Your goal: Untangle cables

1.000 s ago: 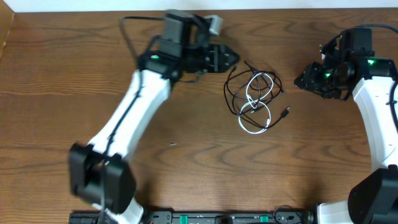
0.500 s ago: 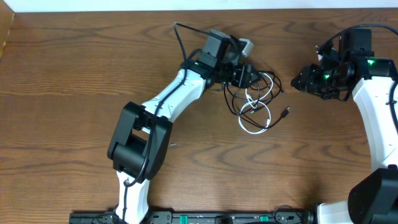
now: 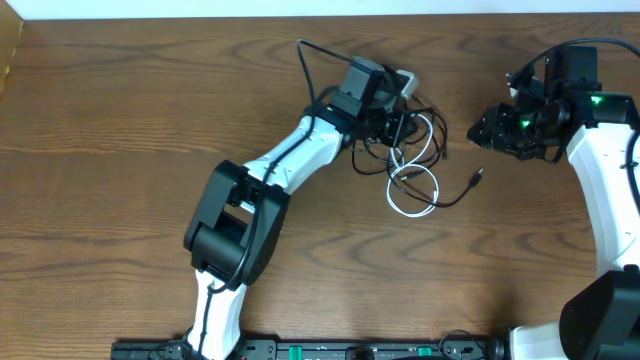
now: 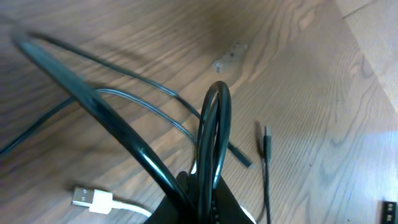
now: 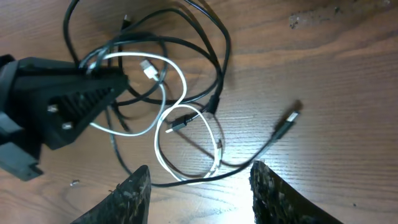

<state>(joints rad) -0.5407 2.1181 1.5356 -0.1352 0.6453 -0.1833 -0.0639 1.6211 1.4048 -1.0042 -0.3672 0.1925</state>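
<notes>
Open tabletop (image 3: 462, 150) between tangled cables (image 3: 412, 165) and right pincer (image 3: 479, 130); left pincer (image 3: 404, 125) amid the loops.

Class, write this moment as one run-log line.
left gripper: shut on thin black cable | right gripper: open, holding nothing | thin white cable: looped, tangled

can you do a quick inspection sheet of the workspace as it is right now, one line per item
surface: brown wood-grain table, no spill seen
job's things: thin black cord and thin white cord with a flat USB plug, looped through each other; the black cord's plug end lies free on the wood
clutter: small pale speck; otherwise nothing seen
pincers: left pincer is in the pile, apparently closed on black cord loops; right pincer is open, beside the pile, holding nothing
cables: thick black arm cable arches by the left wrist
surroundings: white strip beyond the far edge; black rail with green parts at the near edge
</notes>
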